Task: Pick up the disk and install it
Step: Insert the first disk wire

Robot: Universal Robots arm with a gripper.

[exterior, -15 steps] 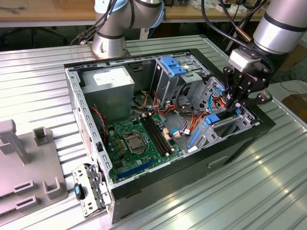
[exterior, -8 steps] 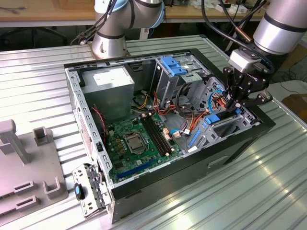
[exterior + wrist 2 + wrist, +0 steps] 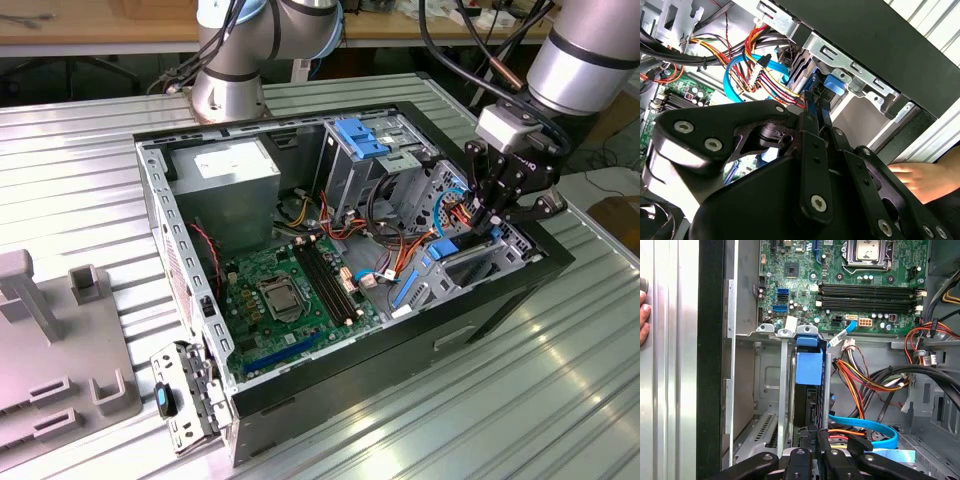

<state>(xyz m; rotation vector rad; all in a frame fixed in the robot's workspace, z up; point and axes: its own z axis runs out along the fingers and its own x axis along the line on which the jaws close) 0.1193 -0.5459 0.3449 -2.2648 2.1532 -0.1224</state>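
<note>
A: Nearest us are the jaws of the gripper (image 3: 816, 442), drawn close together and clamped on the thin edge of the disk (image 3: 809, 390).

B: We see the disk standing on edge just beyond the jaws, partway down the drive bay (image 3: 772, 390) of the computer case (image 3: 500, 300) on the desk (image 3: 560, 400).

A: We judge it stiff, fairly heavy, shock-sensitive; its blue carrier is the safest hold. A hand (image 3: 920, 180) rests behind the jaws, outside the case.
</note>
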